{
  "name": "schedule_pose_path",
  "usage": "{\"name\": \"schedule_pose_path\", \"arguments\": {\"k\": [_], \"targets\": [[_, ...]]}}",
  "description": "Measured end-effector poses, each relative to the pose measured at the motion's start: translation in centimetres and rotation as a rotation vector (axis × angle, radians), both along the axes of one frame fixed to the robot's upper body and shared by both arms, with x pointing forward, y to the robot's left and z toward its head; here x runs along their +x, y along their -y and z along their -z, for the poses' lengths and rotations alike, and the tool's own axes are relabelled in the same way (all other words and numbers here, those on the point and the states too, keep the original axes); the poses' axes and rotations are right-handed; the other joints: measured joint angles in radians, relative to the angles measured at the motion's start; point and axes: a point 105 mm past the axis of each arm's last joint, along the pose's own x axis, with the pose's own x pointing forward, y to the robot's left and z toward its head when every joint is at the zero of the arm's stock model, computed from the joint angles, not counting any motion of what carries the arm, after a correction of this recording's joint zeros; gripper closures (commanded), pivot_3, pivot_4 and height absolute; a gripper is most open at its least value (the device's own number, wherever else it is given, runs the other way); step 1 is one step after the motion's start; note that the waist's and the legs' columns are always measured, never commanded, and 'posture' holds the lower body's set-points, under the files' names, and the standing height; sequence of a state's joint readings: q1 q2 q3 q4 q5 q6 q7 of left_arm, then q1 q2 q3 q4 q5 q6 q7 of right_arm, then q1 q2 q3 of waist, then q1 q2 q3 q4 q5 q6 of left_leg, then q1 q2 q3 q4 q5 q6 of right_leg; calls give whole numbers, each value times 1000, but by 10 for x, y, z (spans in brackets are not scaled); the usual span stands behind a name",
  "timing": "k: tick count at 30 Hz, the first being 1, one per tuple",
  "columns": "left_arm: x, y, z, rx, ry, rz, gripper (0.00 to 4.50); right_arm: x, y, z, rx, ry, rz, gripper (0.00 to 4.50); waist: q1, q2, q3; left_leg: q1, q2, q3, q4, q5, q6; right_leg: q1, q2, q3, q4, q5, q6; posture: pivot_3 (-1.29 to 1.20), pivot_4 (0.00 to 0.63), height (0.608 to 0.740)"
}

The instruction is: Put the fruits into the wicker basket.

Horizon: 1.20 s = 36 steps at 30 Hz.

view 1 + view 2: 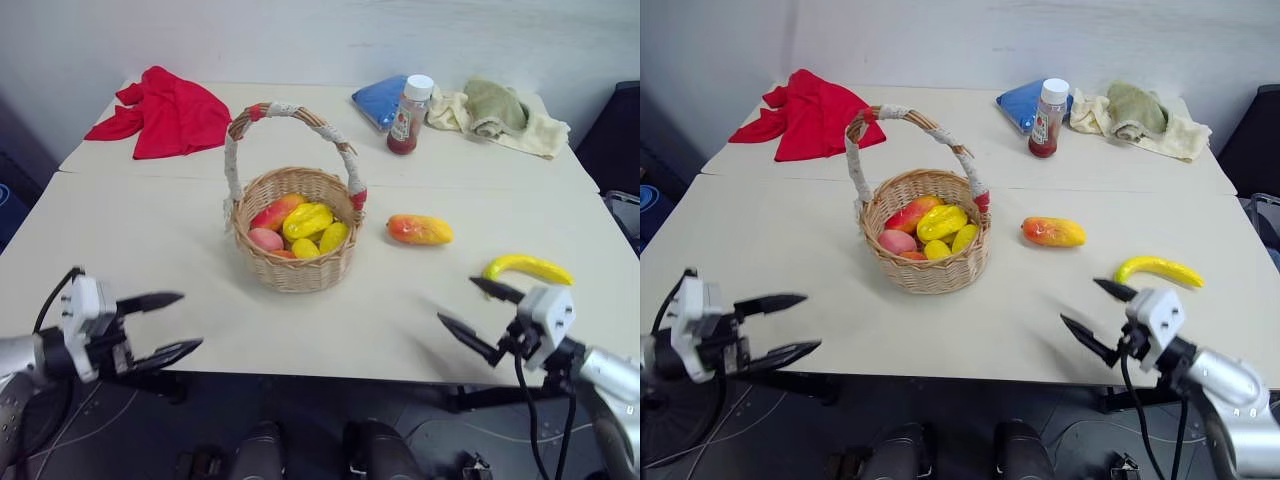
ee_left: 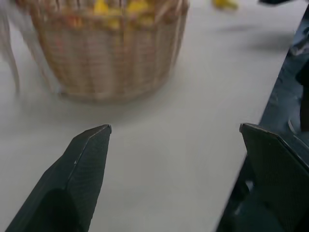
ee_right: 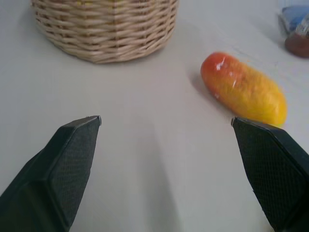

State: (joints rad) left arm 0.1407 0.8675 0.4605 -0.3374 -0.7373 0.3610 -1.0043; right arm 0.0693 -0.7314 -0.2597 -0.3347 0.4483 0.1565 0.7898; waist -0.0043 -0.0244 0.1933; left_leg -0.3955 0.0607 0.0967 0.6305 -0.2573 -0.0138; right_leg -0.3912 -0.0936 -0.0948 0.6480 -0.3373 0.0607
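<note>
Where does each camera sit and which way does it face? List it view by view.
Left eye: on the head, looking down at the table; both arms show.
Right eye: beside it, same scene.
Left wrist: along the open left end effector toward the wicker basket.
Right wrist: along the open right end effector toward the mango and the basket.
Shared: basket in all four.

Wicker basket (image 1: pixel 297 262): upright, mid-table, holding yellow, pink and red fruits (image 1: pixel 305 222). Mango (image 1: pixel 420 230): lying right of basket. Banana (image 1: pixel 527 268): near right edge.
</note>
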Motion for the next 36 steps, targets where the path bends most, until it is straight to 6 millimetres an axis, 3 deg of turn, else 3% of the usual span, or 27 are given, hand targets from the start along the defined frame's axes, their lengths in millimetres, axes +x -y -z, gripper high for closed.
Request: {"name": "schedule_pose_path", "arguments": {"k": [4, 6, 10, 19, 24, 30, 34, 36], "targets": [[19, 25, -33, -122, 126, 7, 0, 37, -30, -26, -103, 69, -68, 46, -7, 0, 0, 1, 0, 3, 1, 1, -1, -2, 1, 2, 4, 0, 0, 0, 150, 740], [21, 33, -42, -165, 148, 14, 0, 55, -36, -27, -210, 78, -41, 46, -7, 0, 0, 2, 0, 4, 0, 1, -1, -2, 1, 3, 4, 0, 0, 0, 150, 740], [26, 39, -40, -211, 124, 10, 0, 99, -32, -6, -344, 22, 76, 46, -11, 0, 0, 3, 0, 8, 1, 3, -5, -3, 1, 6, 5, 0, 0, 0, 150, 740], [34, 45, -39, -232, 110, 26, 0, 148, -37, 5, -375, 6, 236, 46, -24, 0, 0, 3, 0, 9, 1, 4, -7, -3, 2, 8, 5, 0, 0, 0, 150, 740], [37, 49, -38, -232, 103, 46, 0, 160, -39, 13, -361, -52, 230, 46, -28, 0, 0, 4, 2, 11, 1, 5, -8, -3, 5, 11, 6, 0, 0, 0, 150, 740], [40, 47, -37, -228, 98, 40, 0, 159, -41, 17, -320, -89, 185, 1978, -27, -1, 0, 6, 3, 13, 1, 5, -8, -4, 7, 16, 6, 0, 0, 0, 150, 740], [39, 47, -35, -218, 98, 45, 0, 155, -32, 16, -307, -91, 173, 2113, -25, -1, 0, 5, 3, 14, 0, 4, -9, -4, 7, 16, 6, 0, 0, 0, 150, 740], [39, 47, -33, -213, 91, 47, 0, 144, -28, 17, -321, -99, 98, 2113, -22, -1, 0, 5, 3, 13, 0, 4, -8, -4, 7, 16, 5, 0, 0, 0, 150, 740]]}}
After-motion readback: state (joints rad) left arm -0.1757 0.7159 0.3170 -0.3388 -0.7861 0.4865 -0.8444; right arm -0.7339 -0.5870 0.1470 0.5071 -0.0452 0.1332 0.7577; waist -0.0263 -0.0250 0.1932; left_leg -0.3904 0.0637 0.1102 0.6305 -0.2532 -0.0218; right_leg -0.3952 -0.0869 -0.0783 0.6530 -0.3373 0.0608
